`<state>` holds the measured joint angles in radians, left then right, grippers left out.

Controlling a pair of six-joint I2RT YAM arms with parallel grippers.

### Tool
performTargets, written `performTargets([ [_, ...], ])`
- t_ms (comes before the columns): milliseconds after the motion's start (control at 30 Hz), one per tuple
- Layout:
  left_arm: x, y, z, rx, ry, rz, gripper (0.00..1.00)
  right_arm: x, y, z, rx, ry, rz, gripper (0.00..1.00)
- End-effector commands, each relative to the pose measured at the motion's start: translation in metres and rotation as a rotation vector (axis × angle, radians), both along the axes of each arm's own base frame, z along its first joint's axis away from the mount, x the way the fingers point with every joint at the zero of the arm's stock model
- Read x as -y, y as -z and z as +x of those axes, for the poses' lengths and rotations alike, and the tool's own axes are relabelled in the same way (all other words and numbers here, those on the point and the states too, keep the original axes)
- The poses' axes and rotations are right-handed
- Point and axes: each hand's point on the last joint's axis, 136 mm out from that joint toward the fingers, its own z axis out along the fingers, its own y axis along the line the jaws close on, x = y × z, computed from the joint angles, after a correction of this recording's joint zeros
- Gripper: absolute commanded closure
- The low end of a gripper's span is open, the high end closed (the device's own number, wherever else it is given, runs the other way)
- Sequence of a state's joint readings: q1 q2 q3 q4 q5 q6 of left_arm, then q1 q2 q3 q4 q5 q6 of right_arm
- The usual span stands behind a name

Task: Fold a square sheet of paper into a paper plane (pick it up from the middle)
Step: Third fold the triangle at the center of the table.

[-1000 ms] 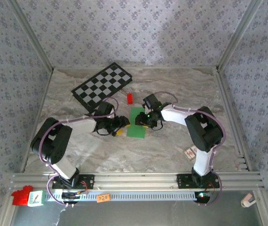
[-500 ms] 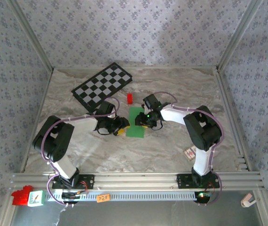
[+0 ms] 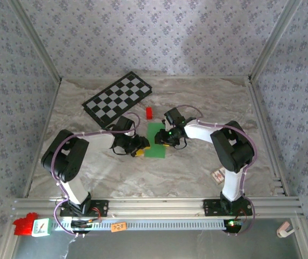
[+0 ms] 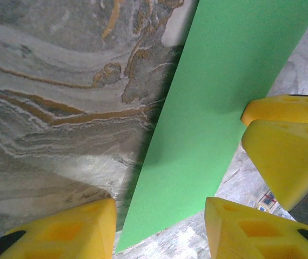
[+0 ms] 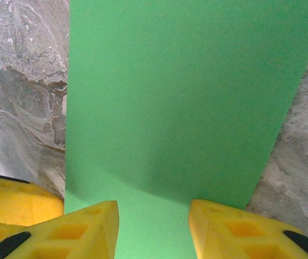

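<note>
Counter (image 3: 197,167) of veined marble carries both arms, which we see bent low toward its centre from either side. The left arm (image 3: 70,162) reaches rightward with its elbow folded. The left jaws stand released, their yellow fingers (image 4: 62,232) straddling a corner of the paper. The right arm (image 3: 229,143) curls in from the right. The right jaws are likewise released, their fingers (image 5: 235,226) spread over one end of the sheet. A checkered board (image 3: 117,100) lies at the back left. The square sheet of paper (image 3: 157,143) lies flat at the centre between the two wrists, bright green and shaped as a narrow rectangle. Near its far end we see a small red block (image 3: 149,112).
</note>
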<state>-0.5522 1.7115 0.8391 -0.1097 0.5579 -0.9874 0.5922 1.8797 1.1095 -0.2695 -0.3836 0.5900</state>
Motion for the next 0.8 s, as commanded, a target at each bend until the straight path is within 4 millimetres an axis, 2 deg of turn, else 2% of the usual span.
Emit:
performTargets([
  [0,0.008,-0.004,-0.004,-0.004,0.048,-0.013,0.53,0.015,0.033,-0.019,-0.093,-0.012,-0.087,0.57],
  [200,0.019,-0.015,-0.003,0.008,0.076,-0.086,0.55,0.015,0.032,-0.019,-0.092,-0.011,-0.086,0.57],
  [367,0.021,-0.022,0.004,0.041,0.067,-0.118,0.57,0.016,0.033,-0.020,-0.092,-0.008,-0.087,0.57],
  [767,0.018,-0.012,0.019,0.016,0.008,-0.146,0.65,0.017,0.030,-0.019,-0.081,-0.003,-0.072,0.57],
])
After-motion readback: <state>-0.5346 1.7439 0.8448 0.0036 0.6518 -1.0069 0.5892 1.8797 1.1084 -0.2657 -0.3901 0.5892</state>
